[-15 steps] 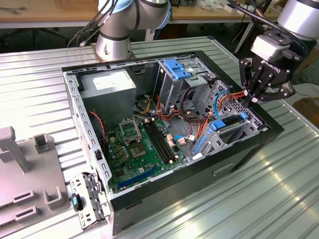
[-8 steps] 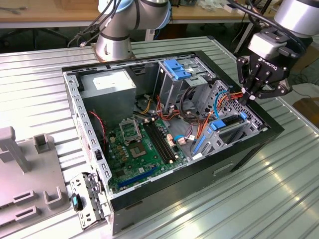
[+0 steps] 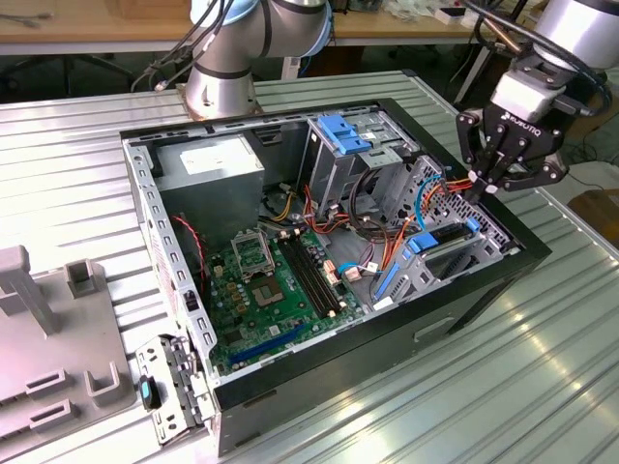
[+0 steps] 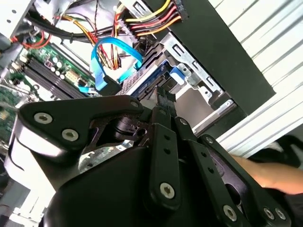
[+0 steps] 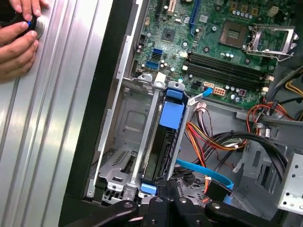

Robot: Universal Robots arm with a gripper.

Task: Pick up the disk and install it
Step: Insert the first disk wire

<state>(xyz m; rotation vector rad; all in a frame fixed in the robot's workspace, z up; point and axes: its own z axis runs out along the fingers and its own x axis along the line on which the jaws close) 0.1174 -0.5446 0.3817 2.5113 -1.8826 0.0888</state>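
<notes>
Since the disk (image 3: 445, 242) stands on edge inside a bay of the open computer case (image 3: 319, 387), the picking up looks done and the installing far along, by my judgement. At the exterior view's left, a grey plastic fixture (image 3: 48, 358) rests on the ribbed table (image 3: 542, 367), well apart from the end effector (image 3: 481, 186). Next comes the case, whose grey power supply (image 3: 208, 164) and green motherboard (image 3: 261, 280) lie far from the end effector, across the case's width. Nearer to it is the metal drive cage with its blue latch (image 3: 340, 130), and nearer again a tangle of orange, red and blue cables (image 3: 426, 198). The disk lies just below the end effector, its light-blue bracket (image 5: 171, 111) showing between the bay's metal walls in the first wrist view. The end effector hangs over the case's wall at the exterior view's right. Its fingers are drawn together with nothing seen between them, and its tips are close above the disk's near end; whether they touch it I cannot tell. Whether the disk is pushed fully home is not plain either, so final seating may be what is left. Beyond the case's wall from the end effector, a person's hand (image 5: 16, 42) rests on a small round thing on the table.
</notes>
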